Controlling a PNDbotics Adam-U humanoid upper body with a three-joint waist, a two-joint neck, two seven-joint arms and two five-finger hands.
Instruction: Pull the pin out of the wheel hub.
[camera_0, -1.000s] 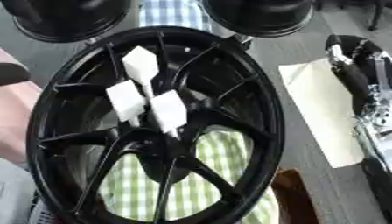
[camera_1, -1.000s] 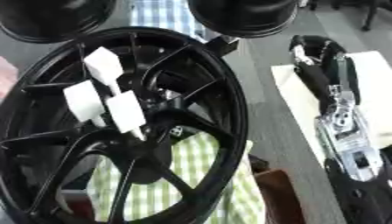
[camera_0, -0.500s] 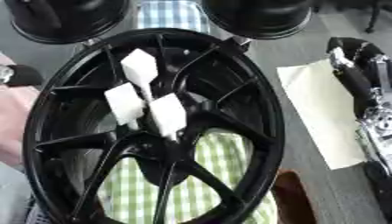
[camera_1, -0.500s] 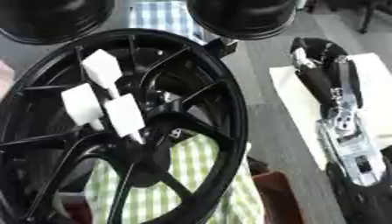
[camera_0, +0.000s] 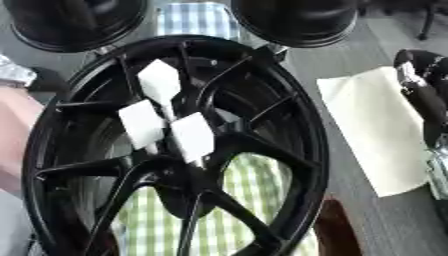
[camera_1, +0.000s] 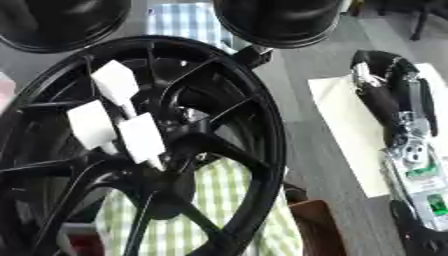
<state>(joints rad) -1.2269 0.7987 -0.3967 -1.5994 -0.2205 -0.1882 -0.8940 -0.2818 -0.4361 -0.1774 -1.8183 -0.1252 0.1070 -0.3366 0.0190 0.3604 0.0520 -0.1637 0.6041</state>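
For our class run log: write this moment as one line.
wheel hub: flat on checked cloth | white pins: in hub | right hand: over paper, off hub

R hand (camera_1: 385, 95) sits a bit further back; L hand has moved too; rest unchanged.

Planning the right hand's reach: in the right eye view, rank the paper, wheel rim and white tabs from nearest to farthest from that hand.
1. Paper, lying beneath the right hand.
2. Wheel rim, to the hand's left.
3. White tabs, farther left, among the spokes.
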